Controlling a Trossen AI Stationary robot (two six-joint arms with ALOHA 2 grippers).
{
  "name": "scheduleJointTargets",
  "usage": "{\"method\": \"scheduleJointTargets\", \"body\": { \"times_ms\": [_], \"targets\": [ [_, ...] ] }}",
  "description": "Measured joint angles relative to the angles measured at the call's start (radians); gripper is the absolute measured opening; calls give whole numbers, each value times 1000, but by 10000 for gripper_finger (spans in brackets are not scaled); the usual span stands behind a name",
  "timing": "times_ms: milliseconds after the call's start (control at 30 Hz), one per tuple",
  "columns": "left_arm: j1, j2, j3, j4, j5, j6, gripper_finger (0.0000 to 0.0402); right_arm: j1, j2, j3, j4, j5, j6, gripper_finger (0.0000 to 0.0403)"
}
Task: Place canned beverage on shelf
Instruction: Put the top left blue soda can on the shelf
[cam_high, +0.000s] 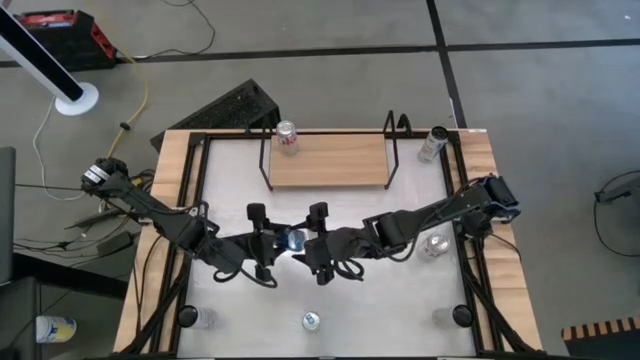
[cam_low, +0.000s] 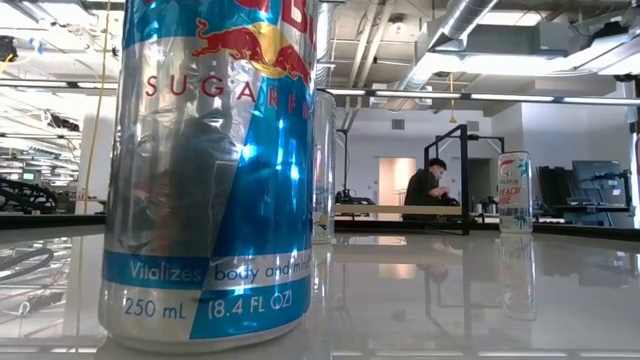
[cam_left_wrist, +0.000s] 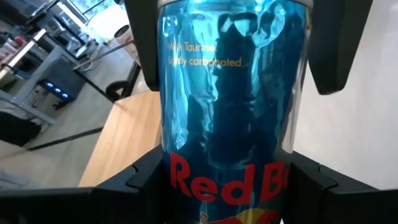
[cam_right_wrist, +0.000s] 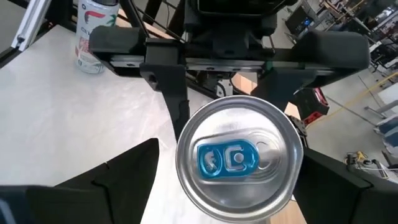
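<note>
The near can is cut off at its top.

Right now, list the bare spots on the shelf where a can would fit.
The shelf board is bare from beside the red-and-white can at its back left corner across to the right upright. Below it, both end effectors crowd the table's middle around the blue Red Bull can.
</note>
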Motion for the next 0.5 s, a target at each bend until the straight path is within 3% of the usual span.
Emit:
{"method": "scheduleJointTargets", "body": {
  "times_ms": [200, 500],
  "targets": [
    [12, 0, 0, -1, -5, -24, 202, -10, 0, 0, 5, 1, 47, 352],
    [13, 0, 0, -1, -50, -26, 202, -36, 0, 0, 22, 0, 165, 313]
  ]
}}
